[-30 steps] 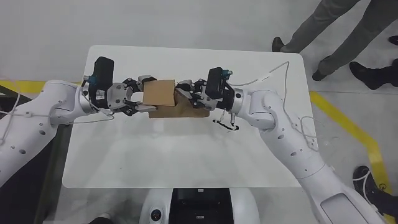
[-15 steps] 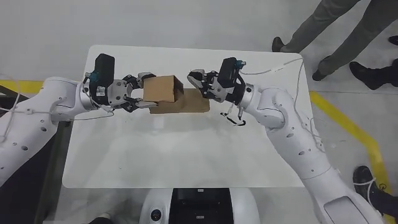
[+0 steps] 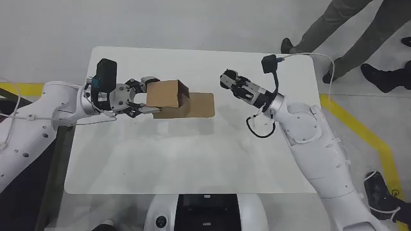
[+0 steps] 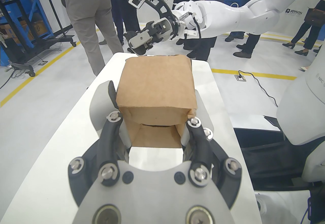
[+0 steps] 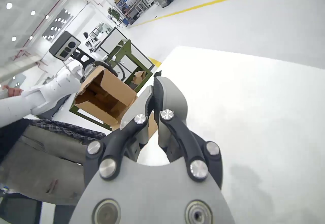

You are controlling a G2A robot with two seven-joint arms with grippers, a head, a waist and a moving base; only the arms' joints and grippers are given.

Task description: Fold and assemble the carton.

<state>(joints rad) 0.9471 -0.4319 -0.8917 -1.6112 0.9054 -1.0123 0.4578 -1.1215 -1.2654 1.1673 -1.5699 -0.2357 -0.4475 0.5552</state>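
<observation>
Top view: carton [image 3: 168, 94] is held left of centre over the upper half of the white table [image 3: 192, 160]. It is brown cardboard, raised into a box shape, and a flat flap sticks out above the tabletop to its right.

Left gripper [image 3: 138, 97] comes in from the left of the frame. In the left wrist view we see its fingers [image 4: 113, 118] spread wide, one on each side wall of the carton's near end, holding it between them. That near end is open, and we see cardboard flaps inside it.

Right gripper [image 3: 228, 80] is right of centre in the top view, clear of the carton and touching nothing. In the right wrist view we note its fingers pressed together at the tips with nothing between them. In that view the carton is at centre left, its open end turned toward the camera, with inner flaps visible. In the left wrist view this gripper hangs at upper centre, past the carton's far edge.
</observation>
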